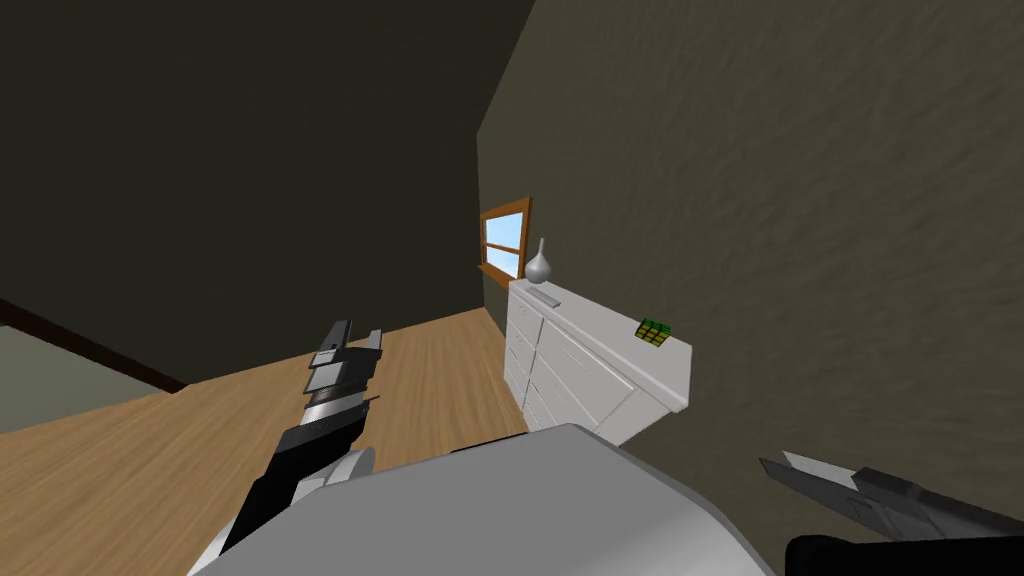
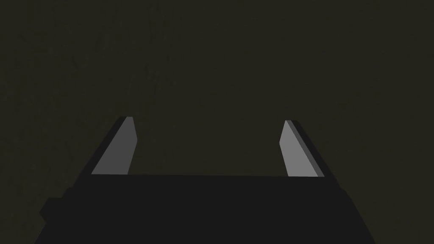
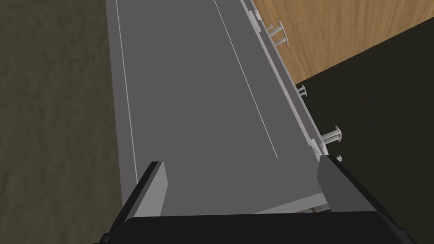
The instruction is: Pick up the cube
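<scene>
Count: one cube [image 1: 654, 332], one white dresser [image 1: 590, 375], one grey vase [image 1: 540, 262], one flat grey slab [image 1: 541, 297], one wood-framed window [image 1: 506, 240], two grippers with two fingers each.
Cube: many-coloured, mostly green and yellow faces, right of centre in the head view. It sits on the near end of the dresser top beside the wall, well apart from both grippers.
Head view: vase and slab stand at the far end of the dresser top, just above centre frame, with the window behind them. The wooden floor [image 1: 200, 440] fills the lower left.
Right wrist view: the dresser's near end panel runs away as a long grey plane ahead of the fingers, with a few drawer knobs [image 3: 332, 135] along its front edge. I cannot count them exactly.
Left wrist view: a flat dark wall.
Left arm: left gripper [image 1: 357, 335] is raised over the floor at lower left of centre, with its claw [image 2: 210, 120] spread apart and holding nothing.
Right arm: right gripper [image 1: 785, 462] is at the lower right corner and aims toward the dresser. Its claw [image 3: 240, 160] is spread apart and holding nothing.
</scene>
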`<state>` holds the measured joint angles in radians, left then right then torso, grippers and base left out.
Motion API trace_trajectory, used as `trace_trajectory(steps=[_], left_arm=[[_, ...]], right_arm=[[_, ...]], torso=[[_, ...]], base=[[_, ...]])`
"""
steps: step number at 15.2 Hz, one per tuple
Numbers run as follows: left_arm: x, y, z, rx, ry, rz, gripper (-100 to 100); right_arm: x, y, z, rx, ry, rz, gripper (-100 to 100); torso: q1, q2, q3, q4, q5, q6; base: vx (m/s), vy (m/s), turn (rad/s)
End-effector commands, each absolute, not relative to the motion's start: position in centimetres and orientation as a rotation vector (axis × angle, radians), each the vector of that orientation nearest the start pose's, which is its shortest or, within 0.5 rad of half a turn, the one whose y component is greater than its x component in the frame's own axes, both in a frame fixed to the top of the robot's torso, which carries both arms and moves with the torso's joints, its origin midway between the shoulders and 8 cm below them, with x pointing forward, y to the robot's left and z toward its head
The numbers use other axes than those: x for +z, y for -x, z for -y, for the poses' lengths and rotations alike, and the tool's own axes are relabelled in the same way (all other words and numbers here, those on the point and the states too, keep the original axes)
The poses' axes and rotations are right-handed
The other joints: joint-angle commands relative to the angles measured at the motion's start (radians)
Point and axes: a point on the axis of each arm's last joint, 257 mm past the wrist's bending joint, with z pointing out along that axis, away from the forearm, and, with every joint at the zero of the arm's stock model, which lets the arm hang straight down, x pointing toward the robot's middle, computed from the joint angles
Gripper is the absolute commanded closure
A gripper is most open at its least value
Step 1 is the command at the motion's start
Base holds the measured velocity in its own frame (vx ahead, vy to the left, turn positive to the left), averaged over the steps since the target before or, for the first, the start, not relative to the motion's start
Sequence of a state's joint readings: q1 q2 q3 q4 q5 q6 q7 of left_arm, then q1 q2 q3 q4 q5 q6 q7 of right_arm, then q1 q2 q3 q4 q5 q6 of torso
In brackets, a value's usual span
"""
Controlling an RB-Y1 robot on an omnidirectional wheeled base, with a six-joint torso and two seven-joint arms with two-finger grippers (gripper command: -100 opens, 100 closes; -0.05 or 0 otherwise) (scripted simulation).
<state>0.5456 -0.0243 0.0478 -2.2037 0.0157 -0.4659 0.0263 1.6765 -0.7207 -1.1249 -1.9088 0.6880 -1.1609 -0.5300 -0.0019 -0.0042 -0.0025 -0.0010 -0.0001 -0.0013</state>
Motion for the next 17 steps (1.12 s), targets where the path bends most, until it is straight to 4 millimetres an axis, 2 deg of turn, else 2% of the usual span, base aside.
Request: trace_trajectory(steps=[1,9,17], left_arm=[[-3.2,-35.3,-31.1,-1.233,0.814,-0.669,0],[-3.2,-35.3,-31.1,-1.232,0.814,-0.669,0],[-3.2,-35.3,-31.1,-1.232,0.814,-0.669,0]], right_arm=[[-10.1,-2.7,52.1,0.245,-0.169,-2.501,-100],[-7.0,1.3,54.6,0.119,-0.165,-2.741,-100],[-3.9,4.0,55.9,0.023,-0.17,-2.952,-100]], torso=[[0.0,0.0,0.0,0.0,0.0,0.0],[0.0,-0.003,-0.002,-0.001,0.0,0.0],[0.0,-0.005,-0.003,-0.001,0.0,0.001]], base=[[0.037,-0.021,0.298],[0.052,-0.027,0.247],[0.077,-0.035,0.23]])
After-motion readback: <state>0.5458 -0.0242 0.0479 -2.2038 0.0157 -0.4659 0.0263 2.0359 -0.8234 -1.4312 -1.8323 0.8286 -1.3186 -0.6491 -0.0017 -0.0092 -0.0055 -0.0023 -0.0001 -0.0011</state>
